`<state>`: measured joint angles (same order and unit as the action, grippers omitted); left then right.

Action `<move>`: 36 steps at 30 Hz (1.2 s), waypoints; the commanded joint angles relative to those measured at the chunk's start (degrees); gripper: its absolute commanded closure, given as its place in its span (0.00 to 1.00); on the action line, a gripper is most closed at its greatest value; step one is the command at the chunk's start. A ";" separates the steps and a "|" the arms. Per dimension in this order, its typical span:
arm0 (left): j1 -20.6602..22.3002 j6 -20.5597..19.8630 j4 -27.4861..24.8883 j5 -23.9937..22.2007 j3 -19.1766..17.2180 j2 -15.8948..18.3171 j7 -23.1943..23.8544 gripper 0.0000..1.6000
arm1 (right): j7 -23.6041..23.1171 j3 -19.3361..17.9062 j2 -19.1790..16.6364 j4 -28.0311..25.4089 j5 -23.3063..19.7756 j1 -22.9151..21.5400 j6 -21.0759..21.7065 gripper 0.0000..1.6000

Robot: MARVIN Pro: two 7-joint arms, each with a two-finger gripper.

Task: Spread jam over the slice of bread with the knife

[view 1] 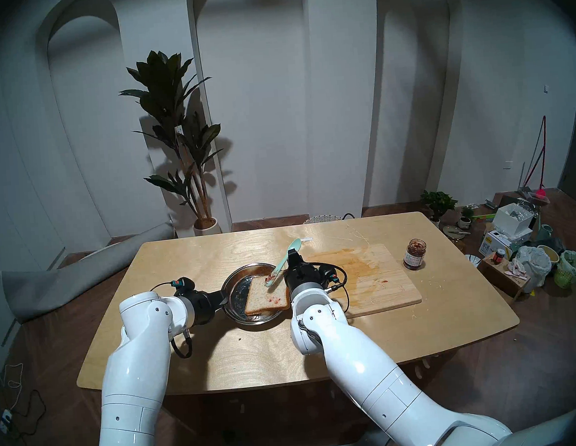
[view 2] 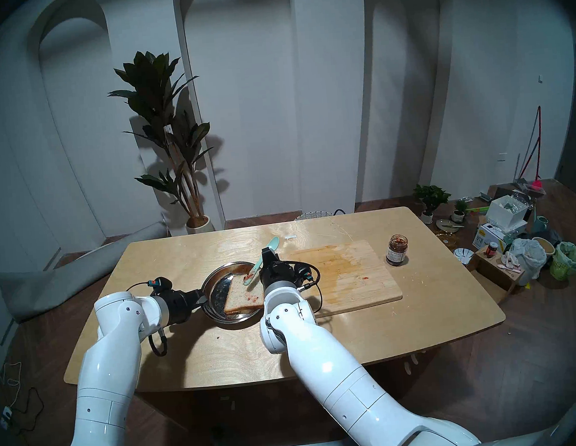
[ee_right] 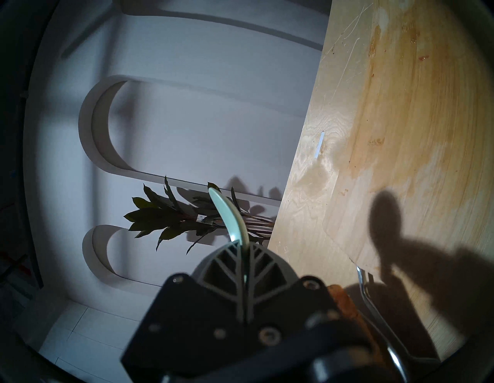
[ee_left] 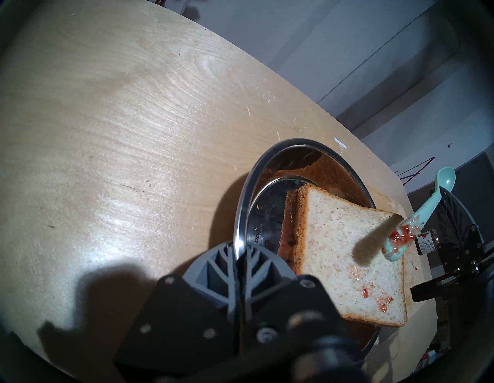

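Two grippers: left gripper [ee_left: 240, 260] clamping steel plate [ee_left: 247, 192] rim; right gripper [ee_right: 244, 250] pinching knife [ee_left: 417, 218].
Bread: slice of bread [ee_left: 344, 256] lying across plate, sparsely dabbed.
Risk: jam [ee_left: 401, 236] dripping onto bench [view 1: 186, 260] from the hovering blade.

Arched white wall [view 1: 270, 98] standing behind the worktop [view 1: 221, 353]; plant [view 1: 180, 140] casting shadows; clutter [view 1: 522, 250] lying on dark floor [view 1: 48, 339].

We see a pale wooden table [view 1: 221, 353] with rounded corners filling the middle of the head view. On it, left of centre, sits a round metal dish [view 1: 236, 285]; just beside it to the right lies a stained wooden cutting board [view 1: 380, 279]. Further right, apart from the board, stands an open jam jar [view 1: 414, 255].
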<state>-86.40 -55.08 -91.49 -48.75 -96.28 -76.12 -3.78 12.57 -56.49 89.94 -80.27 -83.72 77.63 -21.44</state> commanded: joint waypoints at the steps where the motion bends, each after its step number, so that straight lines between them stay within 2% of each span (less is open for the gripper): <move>1: 1.85 0.08 -0.67 0.25 0.15 -0.19 -0.81 0.84 | 6.75 2.32 -0.12 -3.75 2.44 0.22 0.51 1.00; 9: 2.07 0.15 -0.28 -0.14 0.43 -0.14 -1.79 0.84 | 9.44 4.60 -1.15 -4.83 7.32 0.18 -1.85 1.00; 15: 2.18 0.08 -0.57 -0.52 0.50 0.02 -2.16 0.85 | 10.70 4.86 -2.02 -5.90 9.08 -0.25 -2.61 1.00; 19: 2.25 0.08 -0.55 -0.69 0.56 0.11 -2.21 0.85 | 11.74 4.42 -2.30 -6.16 8.71 -0.52 -2.49 1.00; 25: 1.95 0.08 -0.71 -1.05 0.53 0.10 -2.17 0.86 | 11.14 4.88 -1.76 -3.47 8.57 -0.85 -3.06 1.00; 30: 1.44 0.08 -1.13 -1.39 0.38 0.05 -2.12 0.89 | 8.85 5.52 -0.65 0.01 8.48 -1.40 -3.88 1.00; 36: 0.96 0.08 -1.59 -1.45 0.38 0.11 -2.28 0.89 | 7.86 6.66 -0.68 2.52 9.93 -2.11 -4.92 1.00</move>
<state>-85.70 -55.12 -91.29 -49.86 -95.83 -75.90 -6.34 22.56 -50.66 88.06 -78.52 -75.19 77.01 -25.12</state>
